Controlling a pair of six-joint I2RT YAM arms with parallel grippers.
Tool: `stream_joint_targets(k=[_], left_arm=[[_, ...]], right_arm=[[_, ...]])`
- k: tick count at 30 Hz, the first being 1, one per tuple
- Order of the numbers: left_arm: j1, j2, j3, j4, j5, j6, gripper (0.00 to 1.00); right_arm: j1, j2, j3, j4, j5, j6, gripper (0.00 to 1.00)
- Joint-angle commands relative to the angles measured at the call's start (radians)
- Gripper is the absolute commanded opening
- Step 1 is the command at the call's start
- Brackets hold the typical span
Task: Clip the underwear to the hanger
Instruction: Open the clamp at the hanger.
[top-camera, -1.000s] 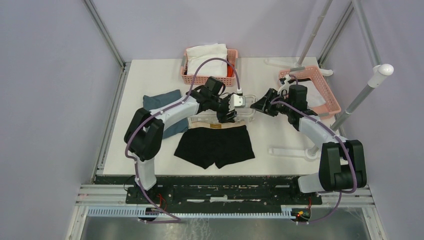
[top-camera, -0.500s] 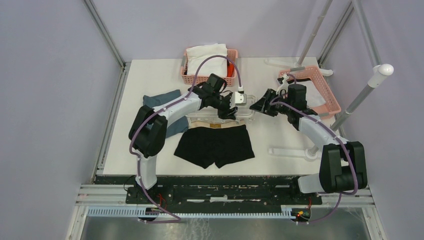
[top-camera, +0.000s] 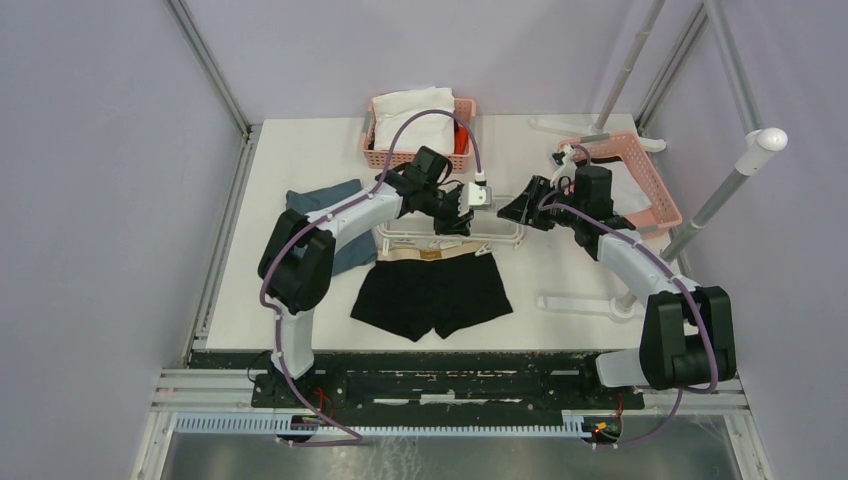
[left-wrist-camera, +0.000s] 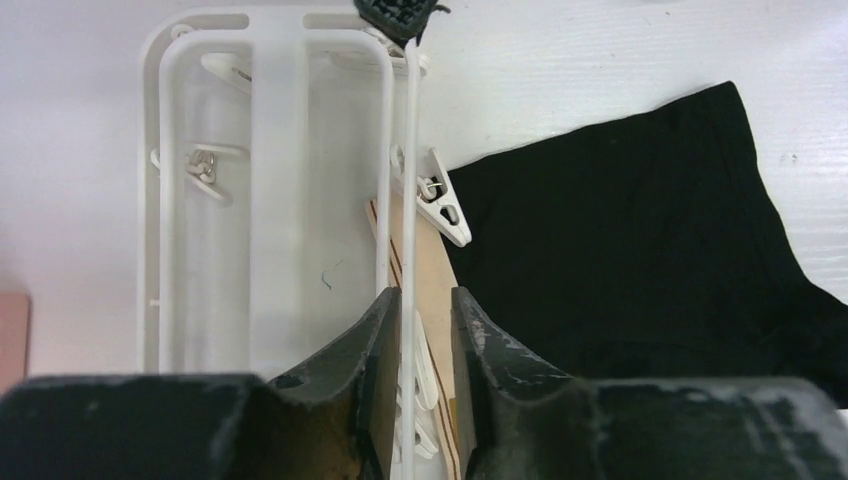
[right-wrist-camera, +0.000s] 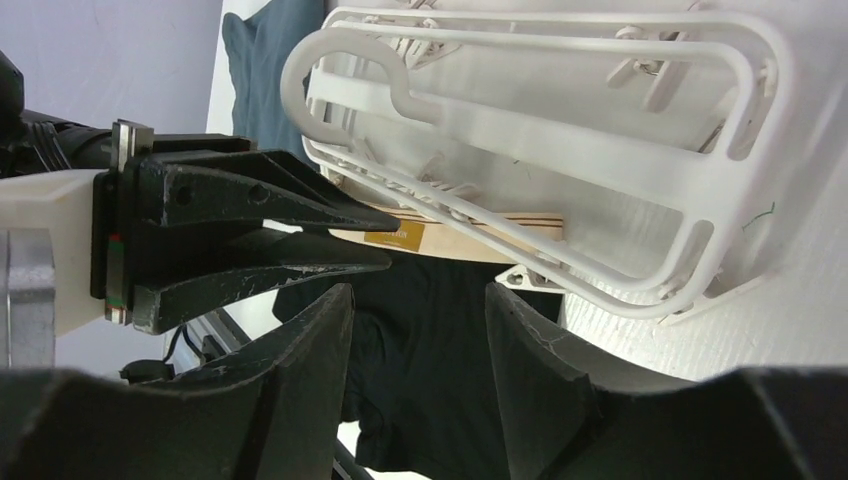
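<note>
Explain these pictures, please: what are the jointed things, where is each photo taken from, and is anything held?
They are two robot arms bolted side by side, each ending in a two-fingered hand. One picture looks down from above; the other two come from cameras on the wrists. On the white table lie black underwear, a white clip hanger, a blue-grey cloth and two pink baskets. The left hand has its fingers close on either side of a thin hanger rail; whether it pinches it, I cannot tell. The right hand is open and holds nothing.
</note>
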Motion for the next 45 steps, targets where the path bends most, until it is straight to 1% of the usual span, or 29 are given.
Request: stream_joint_targets(k=[1,4,7,10,14,22,27,31,41,45], left_arm=[[0.011,0.006,0.044,0.011,0.037,-0.009,0.36],[0.011,0.007,0.045,0.015,0.049,-0.018,0.47],[0.010,-0.001,0.041,0.029,0.063,-0.035,0.52],[0.009,-0.015,0.022,0.065,0.064,-0.058,0.55],[0.009,-0.022,-0.006,0.111,0.061,-0.076,0.57],[-0.008,-0.025,-0.025,0.124,0.042,-0.057,0.57],[-0.011,-0.027,-0.030,0.131,0.032,-0.054,0.57],[-0.014,-0.024,-0.031,0.132,0.023,-0.048,0.57],[-0.017,-0.016,-0.041,0.143,0.001,-0.043,0.57],[-0.019,-0.017,-0.057,0.143,-0.029,-0.022,0.60]], right_arm=[[0.003,-0.047,0.049,-0.021,0.041,-0.046,0.61],[0.002,-0.058,0.044,-0.096,0.200,-0.054,0.64],[0.002,-0.027,0.046,-0.138,0.296,-0.059,0.68],[-0.008,0.027,0.055,-0.137,0.311,-0.062,0.72],[-0.016,0.084,0.055,-0.074,0.310,-0.042,0.75],[-0.048,0.264,0.081,0.092,0.160,0.022,0.76],[-0.063,0.341,0.085,0.183,0.078,0.072,0.76],[-0.069,0.364,0.056,0.277,0.022,0.120,0.74],[-0.072,0.378,-0.021,0.623,-0.149,0.298,0.64],[-0.072,0.359,-0.029,0.686,-0.183,0.336,0.62]])
